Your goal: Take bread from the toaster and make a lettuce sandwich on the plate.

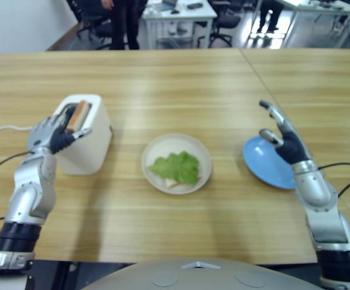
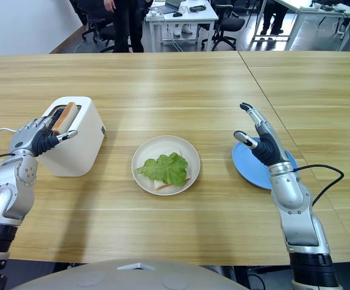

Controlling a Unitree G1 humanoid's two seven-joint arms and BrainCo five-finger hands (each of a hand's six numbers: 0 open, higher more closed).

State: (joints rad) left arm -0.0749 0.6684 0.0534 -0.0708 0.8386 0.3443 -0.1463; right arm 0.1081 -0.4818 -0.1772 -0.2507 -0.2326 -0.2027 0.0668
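A long wooden table [image 2: 163,78] of pale planks spans the foreground, and a second tabletop [image 2: 320,84] meets it on its right along a thin seam. Behind the table lies a dark, glossy floor [image 2: 238,43] catching bright light. Beyond the table's far edge stand a white desk [image 2: 184,13] and black office chairs [image 2: 226,25]. A white wall [image 2: 18,24] rises past its far left corner.

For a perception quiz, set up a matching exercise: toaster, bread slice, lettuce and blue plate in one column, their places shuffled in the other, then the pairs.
1 toaster
2 bread slice
3 lettuce
4 blue plate

A on the centre plate
B by the right hand
C white, by the left hand
D in the toaster's slot

Pairs: 1-C, 2-D, 3-A, 4-B.
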